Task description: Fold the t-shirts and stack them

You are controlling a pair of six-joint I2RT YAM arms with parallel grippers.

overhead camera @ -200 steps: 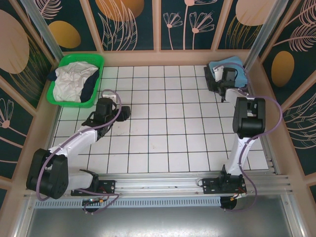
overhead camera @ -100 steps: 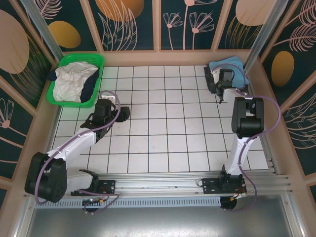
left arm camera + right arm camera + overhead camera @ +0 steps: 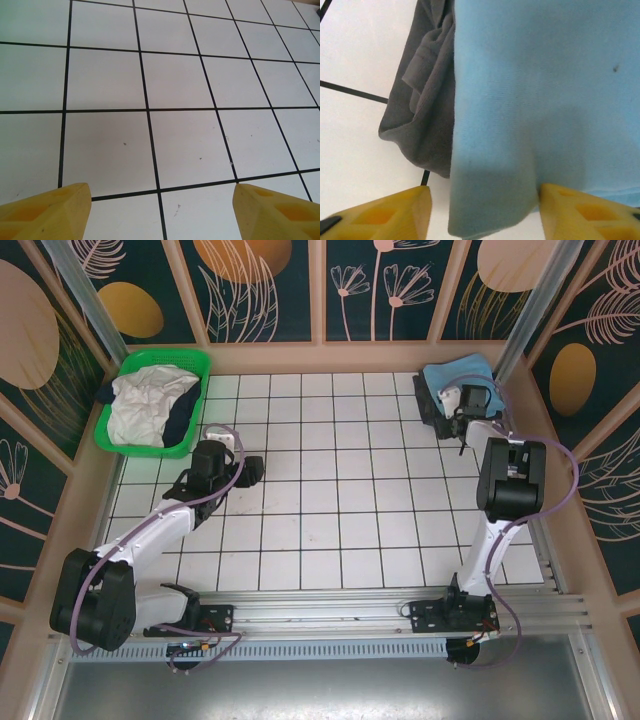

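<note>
The right tool sits low at the far right corner of the desk. Its two yellow fingers are spread apart, not clenched. The folded edge of a light blue t-shirt lies between them. The cloth touches the right-hand finger, while a sliver of white desk shows between the cloth and the left-hand finger. The blue fabric is smooth and flat, with one tiny dark speck near its upper right.

Beneath it, sticking out on the left side, is a dark grey t-shirt, its edge bunched into soft creases against the white tiles. From the overhead camera the two shirts form a small stack, blue on top of grey, close to the wall in that far right corner.

The left tool is released and empty, its yellow fingers wide apart. It hangs over bare white tiles with black grid lines, on the left half of the desk.

Beyond it, in the far left corner, stands a green plastic basket. Inside lies a crumpled white t-shirt with a navy t-shirt bunched against its right side, both unfolded.
</note>
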